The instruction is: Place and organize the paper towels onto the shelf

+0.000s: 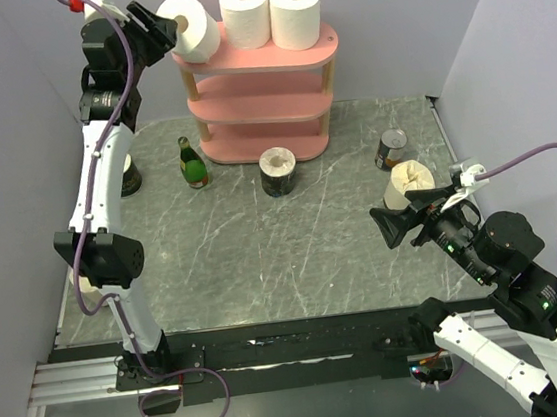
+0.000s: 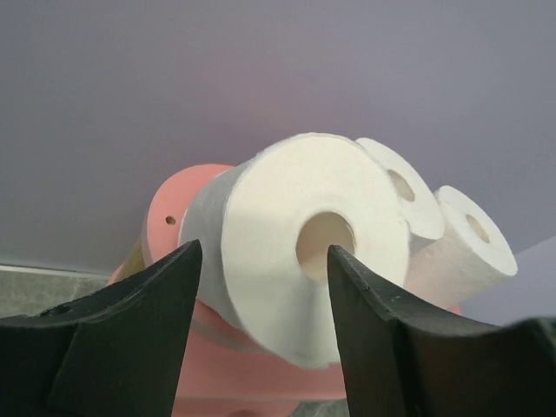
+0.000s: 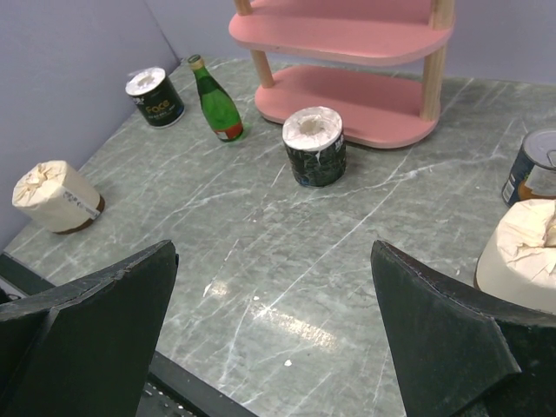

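Tabletop (image 1: 264, 260): carries all items but the white rolls.

Shelf (image 1: 260, 62): three tiers, only the top board loaded.

Left tool (image 2: 265, 259): at the shelf's top left end, fingers parted, tips just short of the tipped white roll (image 1: 192, 27). Judged to be releasing it.

Right tool (image 3: 274, 252): spread wide and empty, front right of the shelf, likely lined up for the near cream roll (image 1: 404, 184).

Count:
- White rolls: three on the top board, two upright (image 1: 245, 13).
- Cream rolls: two, the second (image 3: 56, 198) front left of the shelf.
- Dark-banded rolls: two, one before the shelf (image 1: 277, 171), one left of it (image 3: 155, 97).
- Green bottle (image 1: 191, 163): one.
- Can (image 1: 390, 148): one.
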You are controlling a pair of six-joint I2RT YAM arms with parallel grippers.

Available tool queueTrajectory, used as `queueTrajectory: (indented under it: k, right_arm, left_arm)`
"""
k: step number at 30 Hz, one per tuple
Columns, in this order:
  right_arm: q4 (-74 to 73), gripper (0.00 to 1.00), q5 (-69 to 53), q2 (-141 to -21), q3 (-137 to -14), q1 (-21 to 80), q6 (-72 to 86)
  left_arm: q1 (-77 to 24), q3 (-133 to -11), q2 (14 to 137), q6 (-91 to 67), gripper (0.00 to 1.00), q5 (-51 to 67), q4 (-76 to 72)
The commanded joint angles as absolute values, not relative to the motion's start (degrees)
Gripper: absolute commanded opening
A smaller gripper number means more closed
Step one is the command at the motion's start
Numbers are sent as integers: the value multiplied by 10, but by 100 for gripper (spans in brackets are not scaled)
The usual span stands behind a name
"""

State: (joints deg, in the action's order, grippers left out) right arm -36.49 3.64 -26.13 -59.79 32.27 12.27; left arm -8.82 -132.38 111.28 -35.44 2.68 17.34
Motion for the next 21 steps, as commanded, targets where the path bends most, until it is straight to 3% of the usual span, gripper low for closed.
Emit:
queueTrajectory:
  k: [1,13,16,19,20,21]
  right_arm:
    - [-346,99,45,-267,-616,324,115]
    - [-341,100,42,-273,-606,324,111]
    - [-336,100,35,-275,-591,324,116]
    - [-326,100,29,-278,-571,324,132]
    - [-321,100,19,-281,-566,324,142]
    - [-316,100,11,-282,-552,324,147]
  left_arm:
    - [-87,-1355,1105,-359,65,41,117]
    - [-87,-1305,1050,-309,69,9,162]
    - [-88,-1222,992,-285,76,3,192]
    - [-88,-1097,913,-272,89,-25,218]
    - [-88,-1030,871,-269,99,-31,222]
    - [-87,-999,852,-265,97,-47,237]
